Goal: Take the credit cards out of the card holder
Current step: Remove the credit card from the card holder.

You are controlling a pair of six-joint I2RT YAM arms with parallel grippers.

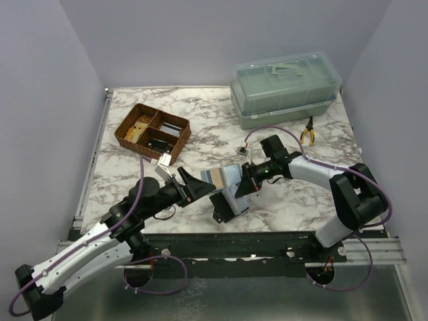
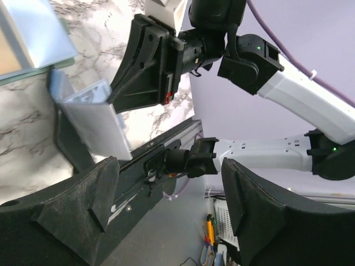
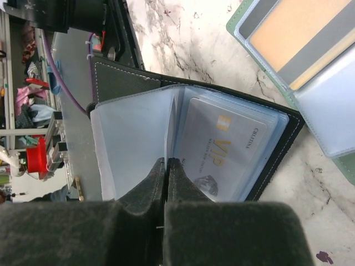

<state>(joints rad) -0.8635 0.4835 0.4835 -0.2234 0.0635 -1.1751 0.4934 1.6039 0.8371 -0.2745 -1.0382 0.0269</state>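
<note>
1. Worktop [image 1: 200,134]: white marble pattern with grey veins. The card holder [image 1: 226,206] sits near its front edge, about midway across.
2. Storage box [image 1: 284,87]: translucent grey-green, lidded, well behind the card holder and to its right. Contents too cloudy to make out.
3. Wicker tray [image 1: 127,119]: brown and divided, well behind the card holder and to its left. It holds small tan and dark items that are too small to identify.
4. Right hand [image 3: 166,163]: fingers pressed together, tips at the card holder's fold between two clear leaves. Whether a leaf is nipped between them cannot be told.
5. Left hand [image 2: 172,191]: fingers wide apart with nothing between them, just left of the card holder and not touching it.
6. Card holder [image 3: 122,80]: black and lying open, with clear plastic leaves fanned inside. Its near edge is hidden behind the right hand in the right wrist view.
7. Green sleeve [image 3: 310,50]: pale green border, open, showing a tan card with grey stripes. It lies just behind the card holder and is cut off by the frame in both wrist views.
8. Credit card [image 3: 227,149]: pale blue-grey with "VIP" lettering, inside a clear leaf of the card holder. Any cards behind it cannot be counted.
9. Pliers [image 1: 307,132]: yellow handles, well behind the card holder on its right, beside the storage box. The jaws are too small to make out.
</note>
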